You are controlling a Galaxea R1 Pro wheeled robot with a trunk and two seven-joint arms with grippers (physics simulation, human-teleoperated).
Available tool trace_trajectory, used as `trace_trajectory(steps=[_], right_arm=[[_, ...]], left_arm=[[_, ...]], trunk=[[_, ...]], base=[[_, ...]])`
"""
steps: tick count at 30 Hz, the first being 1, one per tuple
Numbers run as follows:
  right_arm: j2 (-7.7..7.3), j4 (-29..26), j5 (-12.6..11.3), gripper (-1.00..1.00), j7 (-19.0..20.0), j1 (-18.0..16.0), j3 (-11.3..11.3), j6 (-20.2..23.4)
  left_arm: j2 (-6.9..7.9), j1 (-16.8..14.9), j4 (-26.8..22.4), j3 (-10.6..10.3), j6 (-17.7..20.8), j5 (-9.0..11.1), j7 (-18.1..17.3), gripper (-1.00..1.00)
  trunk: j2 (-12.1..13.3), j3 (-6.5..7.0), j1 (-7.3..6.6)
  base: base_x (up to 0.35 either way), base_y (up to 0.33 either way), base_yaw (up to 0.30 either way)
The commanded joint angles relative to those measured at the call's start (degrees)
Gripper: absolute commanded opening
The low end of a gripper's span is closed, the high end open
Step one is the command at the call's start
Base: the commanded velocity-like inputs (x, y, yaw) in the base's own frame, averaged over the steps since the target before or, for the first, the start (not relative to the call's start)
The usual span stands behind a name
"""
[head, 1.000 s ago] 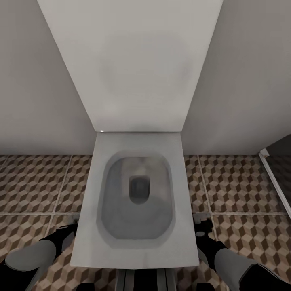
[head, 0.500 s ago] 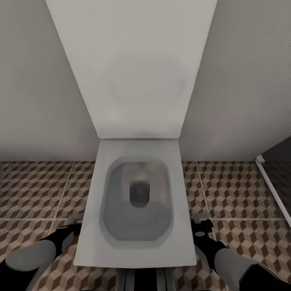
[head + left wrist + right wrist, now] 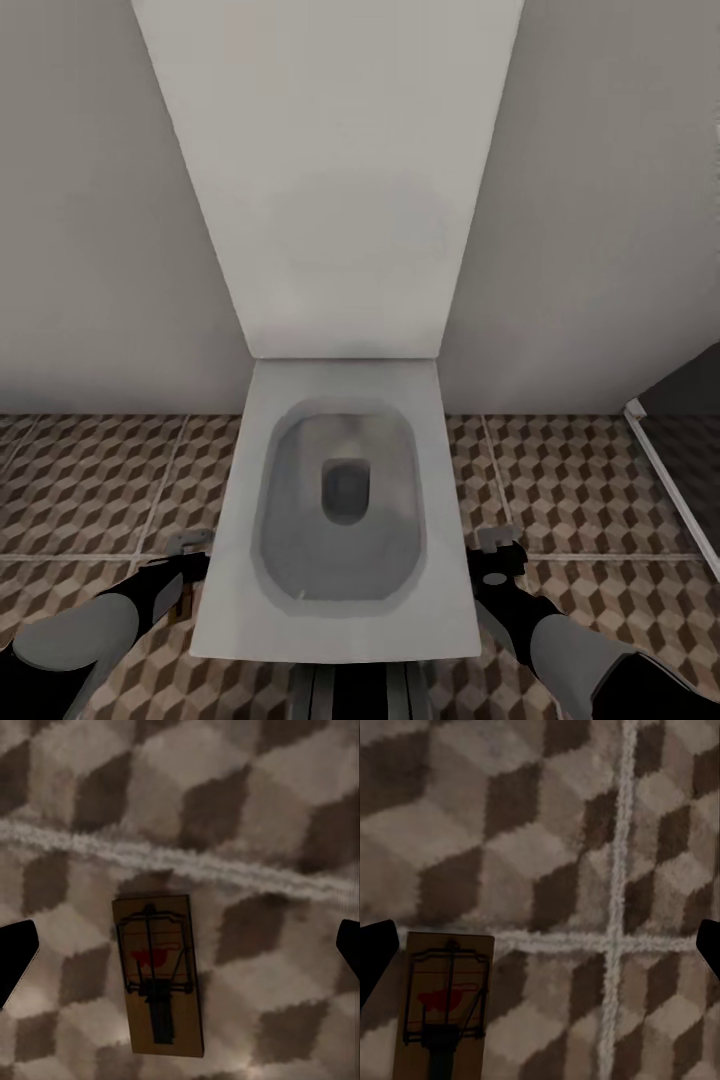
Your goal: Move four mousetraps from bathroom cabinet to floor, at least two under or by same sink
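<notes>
Smooth white rectangular toilet [image 3: 345, 500] at centre. Left gripper [image 3: 180, 952] spread wide, empty, above a flat tan wooden mousetrap [image 3: 158, 975] on cube-patterned floor tiles [image 3: 255, 810]. Right gripper [image 3: 540, 945] likewise open; second mousetrap [image 3: 444, 1009] at 8 o'clock.

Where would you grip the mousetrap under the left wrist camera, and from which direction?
The mousetrap lies flat on the patterned bathroom floor, apart from anything else. Probably best to come straight down and pinch its two long edges across the narrow width, near the bare wooden end, away from the wire bar and red mouse picture. The left gripper looks open, its fingertips straddling the board.
</notes>
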Motion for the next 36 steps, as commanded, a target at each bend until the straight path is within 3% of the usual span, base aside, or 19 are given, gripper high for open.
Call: trace_trajectory(steps=[1,36], right_arm=[[-0.02,0.0,-0.6,1.0,-0.1,0.0,0.4,-0.2],[0.05,0.1,-0.7,1.0,-0.1,0.0,0.4,-0.2]], left_arm=[[0.01,0.0,0.0,-0.5,0.2,0.4,0.2,1.0],[0.09,0.0,0.0,-0.5,0.2,0.4,0.2,1.0]], trunk=[[0.0,0.2,-0.03],[0.5,7.95,-0.93]], base=[[0.0,0.0,0.0],[0.0,0.0,0.0]])
